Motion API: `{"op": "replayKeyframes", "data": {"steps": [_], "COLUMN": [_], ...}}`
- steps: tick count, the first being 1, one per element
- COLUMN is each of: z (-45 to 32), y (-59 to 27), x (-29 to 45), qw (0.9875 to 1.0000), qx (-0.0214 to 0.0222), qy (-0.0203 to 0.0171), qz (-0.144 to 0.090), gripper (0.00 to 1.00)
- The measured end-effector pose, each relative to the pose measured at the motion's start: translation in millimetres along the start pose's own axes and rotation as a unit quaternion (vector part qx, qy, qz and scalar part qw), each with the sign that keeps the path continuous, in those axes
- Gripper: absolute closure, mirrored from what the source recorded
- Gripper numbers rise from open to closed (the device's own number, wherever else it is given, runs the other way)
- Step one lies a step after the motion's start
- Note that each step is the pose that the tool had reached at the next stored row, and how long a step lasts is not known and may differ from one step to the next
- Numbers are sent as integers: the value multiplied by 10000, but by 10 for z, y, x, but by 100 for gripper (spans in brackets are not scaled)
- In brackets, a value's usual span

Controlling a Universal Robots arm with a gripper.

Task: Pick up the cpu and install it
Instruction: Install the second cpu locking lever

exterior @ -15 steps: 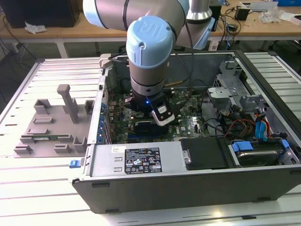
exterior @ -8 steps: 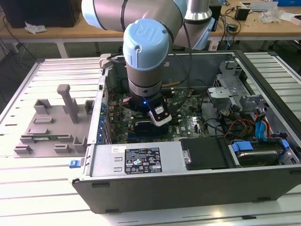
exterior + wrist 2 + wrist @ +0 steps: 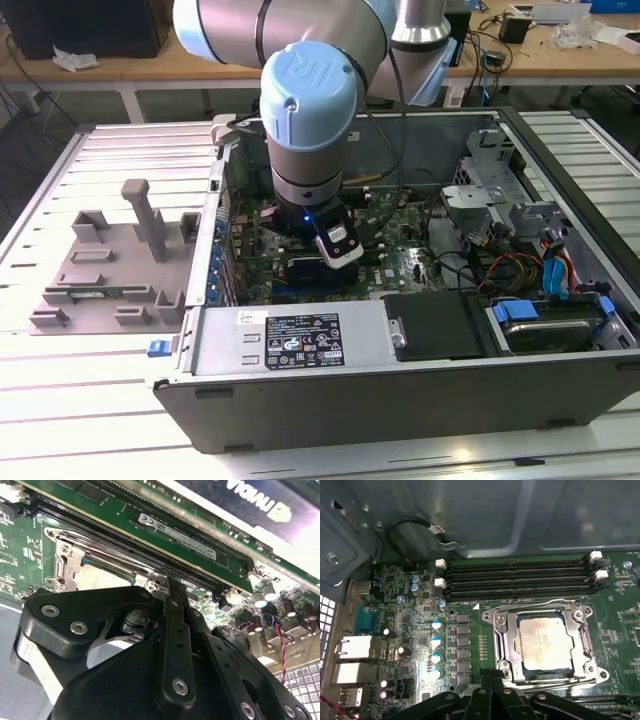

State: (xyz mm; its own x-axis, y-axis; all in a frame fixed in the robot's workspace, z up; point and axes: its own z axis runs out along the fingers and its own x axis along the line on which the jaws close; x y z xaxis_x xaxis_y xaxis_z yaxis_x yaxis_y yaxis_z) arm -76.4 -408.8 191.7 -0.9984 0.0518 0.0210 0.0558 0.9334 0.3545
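Hidden parts inside the case

In the second wrist view, the claw's (image 3: 167,587) black linkage covered most of the socket (image 3: 65,562); in the exterior view the arm (image 3: 305,110) hid the motherboard's (image 3: 410,255) middle.

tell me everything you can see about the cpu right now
The cpu is a flat square chip with a dull silver metal top, faintly smudged, and a thin greenish rim. It lies flat inside the metal-framed socket on the green motherboard, below the empty memory slots. In the first wrist view the gripper sits just beside the socket, not touching the chip.
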Motion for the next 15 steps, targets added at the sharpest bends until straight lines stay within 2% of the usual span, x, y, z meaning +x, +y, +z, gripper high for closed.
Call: {"op": "replayKeyframes", "data": {"steps": [4,6,8,10,12,13,15], "z": [-131,-232,-292,-337,-372,-379,-379], "y": [50,88,111,128,142,144,148], "x": [3,6,7,7,3,-1,-14], "qw": [10000,10000,9999,9998,9992,9989,9985], "qx": [20,61,109,189,383,440,491], "qy": [-3,-10,-18,-32,-67,-81,-106], "qz": [6,17,31,57,122,152,217], "gripper": [89,89,89,89,89,89,89]}}
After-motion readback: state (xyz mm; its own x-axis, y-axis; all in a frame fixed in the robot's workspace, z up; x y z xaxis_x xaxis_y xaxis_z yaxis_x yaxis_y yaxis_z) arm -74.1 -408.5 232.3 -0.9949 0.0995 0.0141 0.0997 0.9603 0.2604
